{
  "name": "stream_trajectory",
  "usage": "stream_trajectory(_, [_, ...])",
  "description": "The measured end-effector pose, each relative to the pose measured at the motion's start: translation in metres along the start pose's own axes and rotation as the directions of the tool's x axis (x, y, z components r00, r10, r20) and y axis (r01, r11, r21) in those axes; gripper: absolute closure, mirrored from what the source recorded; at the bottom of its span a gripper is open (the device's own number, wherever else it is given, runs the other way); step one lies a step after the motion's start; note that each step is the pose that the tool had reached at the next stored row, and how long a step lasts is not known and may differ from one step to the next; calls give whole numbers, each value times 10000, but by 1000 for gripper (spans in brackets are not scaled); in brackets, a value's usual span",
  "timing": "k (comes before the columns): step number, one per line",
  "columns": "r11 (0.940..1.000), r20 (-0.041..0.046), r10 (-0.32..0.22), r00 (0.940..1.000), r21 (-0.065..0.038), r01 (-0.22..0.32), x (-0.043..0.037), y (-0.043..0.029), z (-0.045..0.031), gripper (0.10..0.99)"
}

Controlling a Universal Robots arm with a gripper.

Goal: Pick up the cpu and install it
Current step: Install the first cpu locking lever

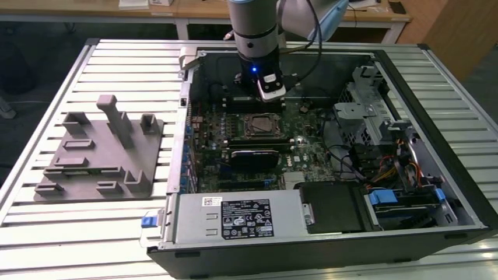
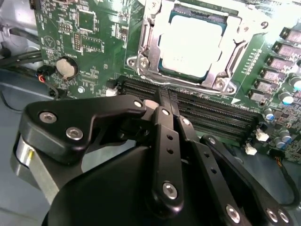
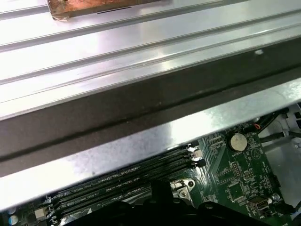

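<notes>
The small square silvery-grey cpu sits in the metal-framed socket on the green motherboard, inside the open black computer case. The black end effector hovers over the memory slots beside the socket, fingers closed on nothing. Best kept vertical and clear of the socket frame. The arm hangs straight down into the case.

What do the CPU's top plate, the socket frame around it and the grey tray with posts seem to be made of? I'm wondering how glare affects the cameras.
The small square silvery cpu looks like matte brushed metal, with a soft pale sheen. The shiny socket frame looks like polished steel, with bright highlights. The grey post tray appears matte moulded plastic, evenly dull.
</notes>
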State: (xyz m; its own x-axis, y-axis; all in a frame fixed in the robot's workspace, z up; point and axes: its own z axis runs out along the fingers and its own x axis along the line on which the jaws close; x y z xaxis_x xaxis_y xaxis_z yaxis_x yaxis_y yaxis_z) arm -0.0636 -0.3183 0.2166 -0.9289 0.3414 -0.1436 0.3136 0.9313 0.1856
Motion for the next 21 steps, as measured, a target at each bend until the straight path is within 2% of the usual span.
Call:
stream_trajectory(7, [10000,-3,-1,10000,18,1,-9,-20,-4,980])
stream_trajectory(12, [9999,-44,-13,10000,148,14,-39,-74,-7,980])
stream_trajectory(14, [9998,-88,-13,10000,207,15,-55,-98,-9,980])
stream_trajectory(21, [9990,-345,5,9994,452,11,-118,-186,-16,980])
